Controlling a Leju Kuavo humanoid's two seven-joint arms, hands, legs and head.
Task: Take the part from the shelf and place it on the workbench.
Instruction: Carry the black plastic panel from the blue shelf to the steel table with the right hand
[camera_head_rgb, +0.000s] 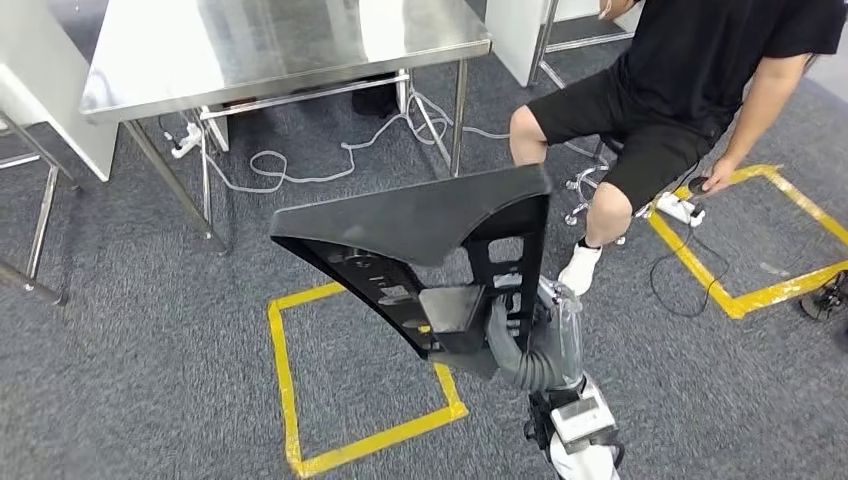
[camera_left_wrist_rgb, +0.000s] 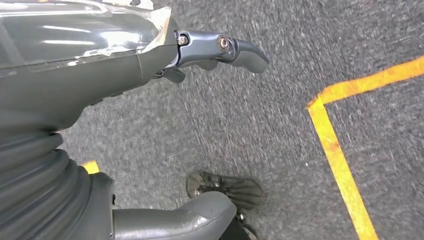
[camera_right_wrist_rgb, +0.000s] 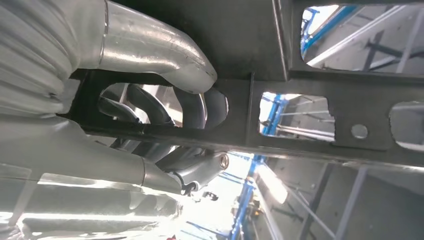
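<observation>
Head view and both wrist views, part in transit. The part (camera_head_rgb: 420, 225), a flat black panel with cut-out windows and a ribbed underside, is carried clear of the floor by the right hand (camera_head_rgb: 515, 345), which grips a frame bar at the panel's near, lower end; in the right wrist view the fingers (camera_right_wrist_rgb: 192, 107) pass through one of the cut-outs and the thumb (camera_right_wrist_rgb: 165, 55) bears on the opposite face of the part (camera_right_wrist_rgb: 320, 75), so the hand is clamped around the bar rather than spread. The panel extends up and to the left from the hand, its broad face tilted toward the camera; its long axis runs from the upper left corner down toward the hand at the lower right, at a slant to the robot's forward direction. The workbench (camera_head_rgb: 270, 50), a steel table, stands ahead and to the left, well apart from the part, with its near edge facing the robot. The placing move therefore depends on carrying the panel forward and left over that near edge, then levelling it. The left hand (camera_left_wrist_rgb: 215, 50) hangs over the carpet beside yellow floor tape (camera_left_wrist_rgb: 335, 145), fingers loosely apart, holding nothing; the right hand is the only one engaged. A seated person (camera_head_rgb: 690, 90) is to the right of the workbench.
</observation>
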